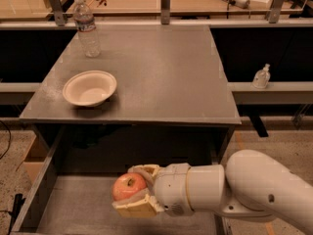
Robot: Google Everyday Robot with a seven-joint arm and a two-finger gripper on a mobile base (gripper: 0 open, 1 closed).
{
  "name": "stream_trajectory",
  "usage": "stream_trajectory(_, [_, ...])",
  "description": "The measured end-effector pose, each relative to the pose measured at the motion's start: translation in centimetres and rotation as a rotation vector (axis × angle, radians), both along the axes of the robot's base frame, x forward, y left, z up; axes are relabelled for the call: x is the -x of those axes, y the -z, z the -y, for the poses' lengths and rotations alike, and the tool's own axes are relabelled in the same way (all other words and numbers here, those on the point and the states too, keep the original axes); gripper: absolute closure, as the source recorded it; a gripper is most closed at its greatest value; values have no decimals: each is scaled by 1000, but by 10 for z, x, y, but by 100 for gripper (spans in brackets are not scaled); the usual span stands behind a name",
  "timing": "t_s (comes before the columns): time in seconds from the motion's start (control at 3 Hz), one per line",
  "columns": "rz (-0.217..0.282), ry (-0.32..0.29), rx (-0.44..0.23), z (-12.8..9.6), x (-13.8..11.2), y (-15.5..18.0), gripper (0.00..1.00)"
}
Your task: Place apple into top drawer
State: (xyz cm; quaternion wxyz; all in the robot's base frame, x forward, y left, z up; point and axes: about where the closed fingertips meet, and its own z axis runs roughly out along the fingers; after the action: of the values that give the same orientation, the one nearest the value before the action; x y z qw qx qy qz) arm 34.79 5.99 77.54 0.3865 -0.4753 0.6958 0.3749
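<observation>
Apple: small, round, red-orange, yellowish patch, short dark stem; clamped between the fingers of the gripper; held over the open top drawer, below the tabletop's front edge.

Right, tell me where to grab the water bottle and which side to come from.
Take the water bottle around its straight mid-body, coming in level from the right: it stands upright at the back left of the table, the bowl in front of it. The gripper hangs over the top drawer, jaws shut on the apple, so release that first.
</observation>
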Motion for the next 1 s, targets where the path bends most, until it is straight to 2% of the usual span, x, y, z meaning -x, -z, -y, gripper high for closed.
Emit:
stream_trajectory(0.33, [-11,-6,61,-16,-9,52,100])
stream_trajectory(0.67, [-36,-6,81,-31,-22,92,83])
stream_trajectory(1.0, [-41,10,91,-46,-32,114,60])
